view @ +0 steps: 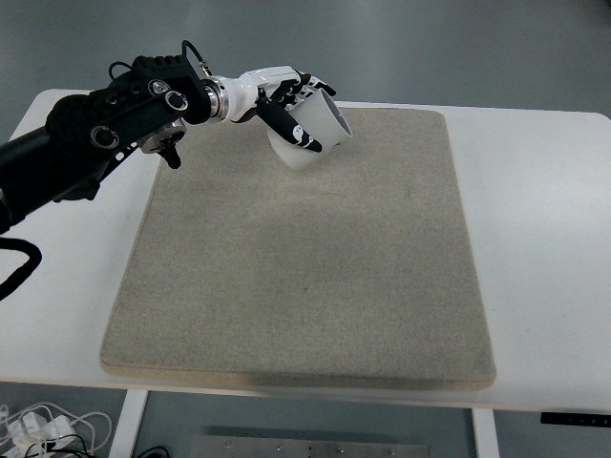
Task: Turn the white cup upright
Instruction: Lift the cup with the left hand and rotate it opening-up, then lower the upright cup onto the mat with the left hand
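Under the camera I see a white table (pixel 544 239) with a beige mat (pixel 305 258) covering most of its middle. The mat's corners are rounded and it looks like coarse felt. Beyond the far edge of the table lies a grey floor (pixel 401 48), and below the near edge I make out a tangle of white cables (pixel 48 427) at the lower left.

My left arm (pixel 86 143) comes in from the left edge, black and jointed, and reaches across to the mat's far edge. The left hand (pixel 286 100) has its fingers (pixel 291 129) curled round the cup (pixel 313 134), with one dark-tipped finger lying down across the cup's near wall and the others wrapped over its top side. The grip looks closed firmly on it.

The cup is held above the far edge of the mat, near the middle. It is tilted, neither flat nor upright: its long axis runs on a slant from lower left to upper right, with the flatter end facing up and right. I cannot tell whether that end is the mouth or the base.
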Tool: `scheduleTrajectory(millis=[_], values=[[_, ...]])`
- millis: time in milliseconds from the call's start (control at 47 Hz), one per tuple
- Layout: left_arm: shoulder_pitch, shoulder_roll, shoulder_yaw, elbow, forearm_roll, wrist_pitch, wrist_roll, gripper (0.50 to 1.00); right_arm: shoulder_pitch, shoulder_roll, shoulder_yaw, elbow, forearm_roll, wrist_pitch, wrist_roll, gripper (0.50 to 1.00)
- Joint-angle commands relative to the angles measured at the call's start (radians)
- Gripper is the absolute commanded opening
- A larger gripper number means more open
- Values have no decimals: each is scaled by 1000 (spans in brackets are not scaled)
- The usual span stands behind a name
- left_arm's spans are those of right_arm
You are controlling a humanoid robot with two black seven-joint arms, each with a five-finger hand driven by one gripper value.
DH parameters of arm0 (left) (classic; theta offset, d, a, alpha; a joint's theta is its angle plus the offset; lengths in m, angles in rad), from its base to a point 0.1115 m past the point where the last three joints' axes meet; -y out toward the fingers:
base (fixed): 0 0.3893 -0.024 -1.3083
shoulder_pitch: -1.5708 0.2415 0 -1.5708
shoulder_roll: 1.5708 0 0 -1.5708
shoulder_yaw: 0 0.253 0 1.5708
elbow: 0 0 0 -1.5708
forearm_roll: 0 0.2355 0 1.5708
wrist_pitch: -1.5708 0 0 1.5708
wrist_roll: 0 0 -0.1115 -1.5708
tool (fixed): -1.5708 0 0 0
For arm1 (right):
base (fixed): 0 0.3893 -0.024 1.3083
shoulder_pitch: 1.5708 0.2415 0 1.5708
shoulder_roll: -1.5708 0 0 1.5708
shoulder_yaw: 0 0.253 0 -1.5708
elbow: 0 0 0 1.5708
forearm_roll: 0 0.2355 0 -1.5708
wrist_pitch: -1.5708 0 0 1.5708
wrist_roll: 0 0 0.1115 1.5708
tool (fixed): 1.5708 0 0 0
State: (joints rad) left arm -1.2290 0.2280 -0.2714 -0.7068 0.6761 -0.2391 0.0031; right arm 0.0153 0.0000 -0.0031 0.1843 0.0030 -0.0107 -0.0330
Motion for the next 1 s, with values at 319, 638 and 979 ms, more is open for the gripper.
scheduleTrajectory(millis=[319,638,979], values=[[148,-4,-207,56,-1,14,-353,500,0,0,0,0,0,0,1,952],[275,-41,-273,70,-43,110,-604,500,0,0,0,0,0,0,-1,952],[336,-113,-273,187,-110,153,-614,503,0,0,0,0,0,0,1,952]])
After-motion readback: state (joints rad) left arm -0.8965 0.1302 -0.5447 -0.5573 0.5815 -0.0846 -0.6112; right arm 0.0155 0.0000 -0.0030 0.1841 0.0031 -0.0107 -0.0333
